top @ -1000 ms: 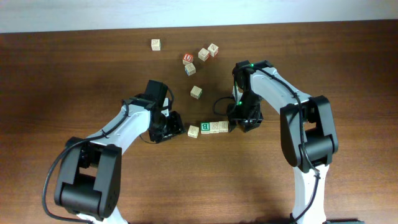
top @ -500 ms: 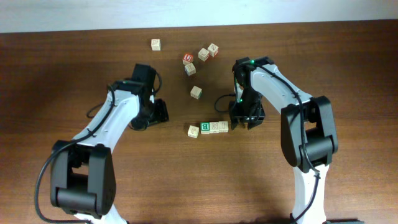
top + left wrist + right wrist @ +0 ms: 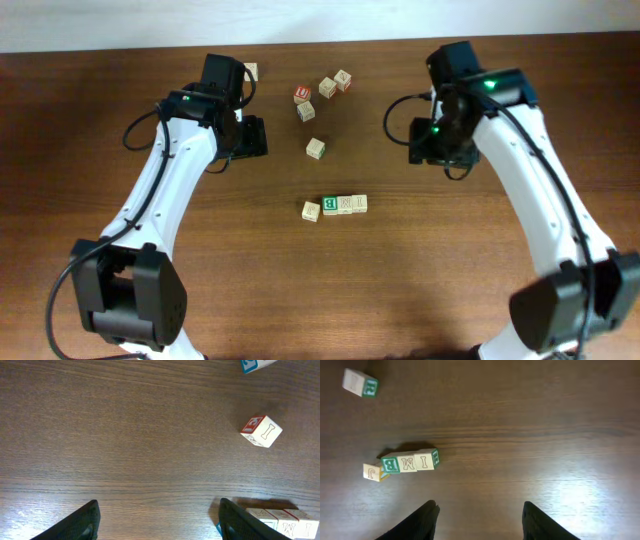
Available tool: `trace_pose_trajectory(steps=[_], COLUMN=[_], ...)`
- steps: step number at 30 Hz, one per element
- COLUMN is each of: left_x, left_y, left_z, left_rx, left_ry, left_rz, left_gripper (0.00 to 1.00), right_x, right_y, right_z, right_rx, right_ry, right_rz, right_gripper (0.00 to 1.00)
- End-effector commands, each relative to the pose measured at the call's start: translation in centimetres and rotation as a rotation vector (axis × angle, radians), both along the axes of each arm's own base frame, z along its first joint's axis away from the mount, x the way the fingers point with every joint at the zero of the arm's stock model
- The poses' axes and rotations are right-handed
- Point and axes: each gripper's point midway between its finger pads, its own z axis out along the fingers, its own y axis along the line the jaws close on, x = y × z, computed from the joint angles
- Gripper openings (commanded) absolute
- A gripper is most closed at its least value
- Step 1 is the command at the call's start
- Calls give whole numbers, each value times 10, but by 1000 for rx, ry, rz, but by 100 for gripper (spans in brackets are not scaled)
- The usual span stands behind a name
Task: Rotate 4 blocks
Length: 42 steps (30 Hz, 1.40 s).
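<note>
Between grasps: left gripper [image 3: 157, 525], right gripper [image 3: 480, 525] spread wide, empty, well apart from B-M-I row [image 3: 410, 462]; next, probably turning askew J block [image 3: 371, 472] beside it.

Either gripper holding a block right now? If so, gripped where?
Nothing is held. The left gripper and right gripper are both open over bare table; the blocks lie apart from both.
</note>
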Motion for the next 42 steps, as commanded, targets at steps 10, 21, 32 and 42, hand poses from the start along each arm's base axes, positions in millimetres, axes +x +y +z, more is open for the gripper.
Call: trace_pose_trajectory(steps=[10,21,32,42], left_x=[24,41,38,38], left_y=[-21,128,145,145], left_z=[69,75,73,73], left_rx=[-188,-229,-205,-205], left_ry=[-126,-187,-182,-182], left_rz=[-131,225,267,267], left_gripper=[71,55,56,56], right_x=[-9,-32,-66,-50], right_y=[26,216,236,216], right_z=[23,-78,-166,-171], right_rx=[61,286,153,19], right_ry=[-73,-58,121,60], right_rz=[25,435,526,506], right_gripper=[50,33,29,28])
